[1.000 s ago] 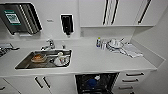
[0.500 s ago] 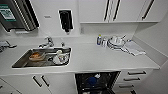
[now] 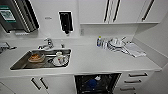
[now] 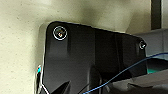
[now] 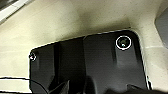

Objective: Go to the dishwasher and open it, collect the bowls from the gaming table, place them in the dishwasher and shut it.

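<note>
I'm looking down at a white countertop (image 3: 100,60) in a kitchen. Below its front edge the dishwasher (image 3: 96,83) stands open, its dark inside showing, with a blue bowl (image 3: 92,83) in the rack. To the left, the sink (image 3: 23,61) holds a mug and dishes. A bottle (image 3: 99,41) and stacked dishes (image 3: 114,44) sit near the back wall, a cloth (image 3: 134,50) just beside them. Both wrist views give me dark plate over pale floor; I cannot tell how either set of jaws stands.
</note>
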{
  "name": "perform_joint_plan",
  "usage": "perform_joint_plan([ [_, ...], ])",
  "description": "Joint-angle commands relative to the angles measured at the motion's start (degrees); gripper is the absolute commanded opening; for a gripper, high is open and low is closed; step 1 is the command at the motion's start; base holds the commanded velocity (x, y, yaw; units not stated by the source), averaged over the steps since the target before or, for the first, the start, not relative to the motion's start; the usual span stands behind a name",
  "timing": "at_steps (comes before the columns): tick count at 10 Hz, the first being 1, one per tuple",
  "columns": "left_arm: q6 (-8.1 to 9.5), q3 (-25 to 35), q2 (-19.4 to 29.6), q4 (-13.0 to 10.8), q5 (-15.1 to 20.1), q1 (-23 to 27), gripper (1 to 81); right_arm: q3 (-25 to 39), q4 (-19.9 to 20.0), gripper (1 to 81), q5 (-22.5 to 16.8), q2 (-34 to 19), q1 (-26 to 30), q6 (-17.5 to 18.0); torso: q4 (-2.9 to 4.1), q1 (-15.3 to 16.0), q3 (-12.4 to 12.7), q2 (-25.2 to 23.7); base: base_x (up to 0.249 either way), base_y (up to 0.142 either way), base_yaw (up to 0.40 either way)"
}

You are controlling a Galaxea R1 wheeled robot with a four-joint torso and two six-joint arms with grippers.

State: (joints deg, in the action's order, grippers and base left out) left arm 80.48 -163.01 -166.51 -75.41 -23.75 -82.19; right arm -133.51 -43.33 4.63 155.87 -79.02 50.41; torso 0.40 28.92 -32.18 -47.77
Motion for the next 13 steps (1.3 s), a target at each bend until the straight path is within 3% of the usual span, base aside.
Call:
perform_joint_plan([
  [1,-0.41,-0.55,1.0,0.18,1.95,1.28,81.1,-1.3,1.38,81.1,-2.34,0.25,3.11,1.6,0.0,3.68,0.0,-5.68,0.0,0.0,0.0],
  [4,-0.41,-0.55,0.74,0.62,2.04,1.28,81.1,-4.91,9.57,81.1,-2.35,0.7,3.2,5.31,0.0,7.47,0.0,-11.8,0.0,0.0,0.0],
  [7,-0.41,-0.55,0.91,0.53,2.04,1.19,81.1,-3.68,12.89,81.1,-2.44,0.61,4.79,5.49,0.0,11.5,0.0,-18.21,0.0,0.0,0.0],
  [8,-0.41,-0.55,0.91,0.62,1.95,1.19,81.1,-2.71,14.23,81.1,-2.44,0.35,6.09,5.49,0.0,9.05,0.0,-14.49,0.0,0.0,0.0],
  [13,-0.41,-0.55,1.0,0.53,2.03,0.67,81.1,0.19,14.15,81.1,-3.75,1.4,14.26,5.4,0.0,10.65,0.0,-16.94,0.0,0.0,0.0],
])
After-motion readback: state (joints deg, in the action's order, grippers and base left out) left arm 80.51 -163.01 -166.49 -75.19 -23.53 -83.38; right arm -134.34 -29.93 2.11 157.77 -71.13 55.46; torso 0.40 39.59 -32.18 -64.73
